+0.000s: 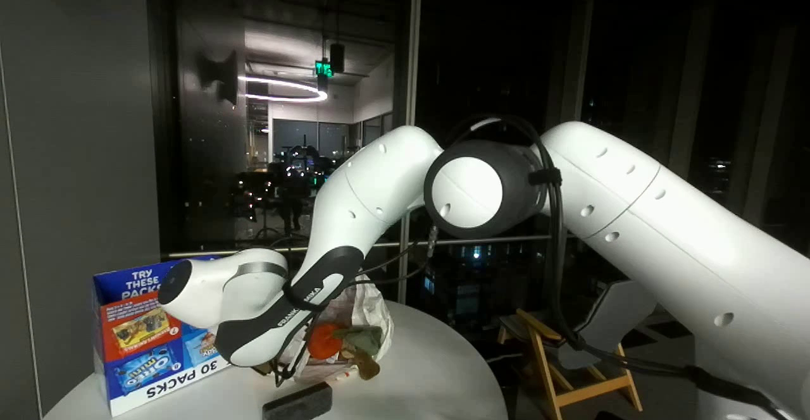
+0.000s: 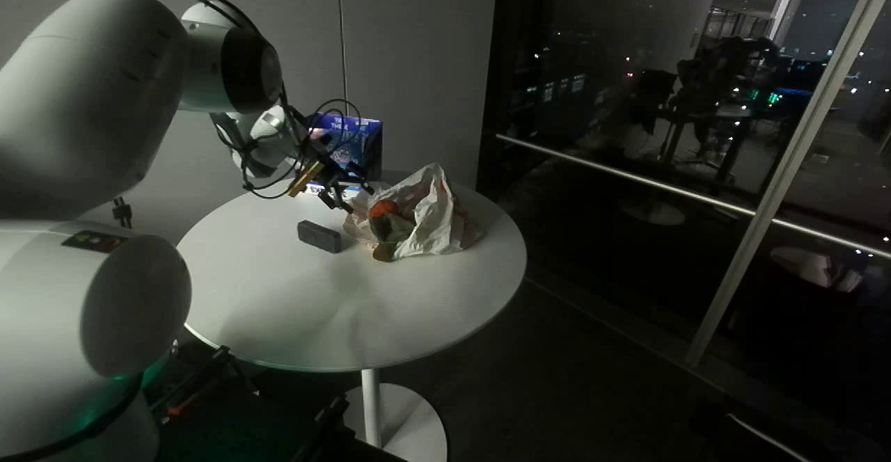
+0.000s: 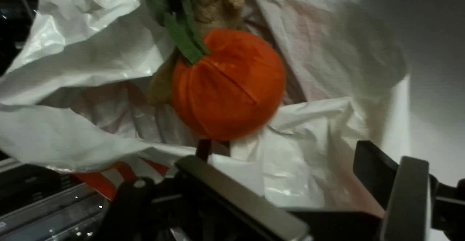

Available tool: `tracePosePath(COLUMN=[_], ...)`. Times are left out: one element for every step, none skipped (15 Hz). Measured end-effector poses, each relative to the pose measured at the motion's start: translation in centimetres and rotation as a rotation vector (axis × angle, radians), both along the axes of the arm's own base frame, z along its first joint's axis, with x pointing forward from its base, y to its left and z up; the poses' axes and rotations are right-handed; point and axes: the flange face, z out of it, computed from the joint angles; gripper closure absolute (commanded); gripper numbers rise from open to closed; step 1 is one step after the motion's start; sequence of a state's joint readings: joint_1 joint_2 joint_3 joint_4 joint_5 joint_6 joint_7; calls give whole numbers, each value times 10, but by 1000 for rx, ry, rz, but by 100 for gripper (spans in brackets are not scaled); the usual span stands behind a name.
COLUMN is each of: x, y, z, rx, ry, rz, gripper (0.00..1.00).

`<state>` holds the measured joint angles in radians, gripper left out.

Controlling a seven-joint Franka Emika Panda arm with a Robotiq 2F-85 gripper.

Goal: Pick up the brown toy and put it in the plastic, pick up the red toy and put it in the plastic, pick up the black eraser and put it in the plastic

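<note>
Gripper (image 3: 285,161): fingers spread apart, bottom of the wrist view
Red toy (image 3: 232,92): upper centre there, at the bag (image 3: 98,63)'s mouth
Brown toy (image 3: 214,10): top centre, just above red toy
Eraser (image 2: 319,236): on table (image 2: 299,302), left of centre in an exterior view

Past the black eraser (image 2: 319,236) and plastic (image 2: 437,218), tabletop (image 2: 334,323) lies free (blue box (image 2: 367,143) blocks opposite)

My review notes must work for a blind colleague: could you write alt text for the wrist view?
A round, green-stemmed red toy lies amid a crumpled white bag, a brown toy partly showing above it in the picture. In the foreground, the end effector stands open, gripping nothing.
</note>
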<state>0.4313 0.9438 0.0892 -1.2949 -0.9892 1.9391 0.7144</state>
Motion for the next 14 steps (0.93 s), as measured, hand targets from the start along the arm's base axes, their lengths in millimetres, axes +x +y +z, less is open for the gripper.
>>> tracePosePath(x=[-8, -18, -29, -41, -52, -61, -67, -71, -73, -73, -74, -76, -79, -81], y=[10, 20, 28, 33, 36, 37, 37, 36, 34, 34, 34, 35, 37, 38], z=[6, 12, 19, 26, 31, 35, 38, 40, 40, 38, 35, 31, 27, 25], rx=[26, 50, 71, 88, 95, 96, 94, 90, 88, 85, 88, 94, 101, 113], ry=[18, 41, 72, 112, 157, 188, 203, 210, 214, 215, 230, 266, 306, 355], rz=[38, 74, 108, 137, 161, 178, 188, 193, 194, 193, 194, 208, 226, 248], gripper=[0, 0, 0, 0, 0, 0, 0, 0, 0, 0, 0, 0, 0, 0])
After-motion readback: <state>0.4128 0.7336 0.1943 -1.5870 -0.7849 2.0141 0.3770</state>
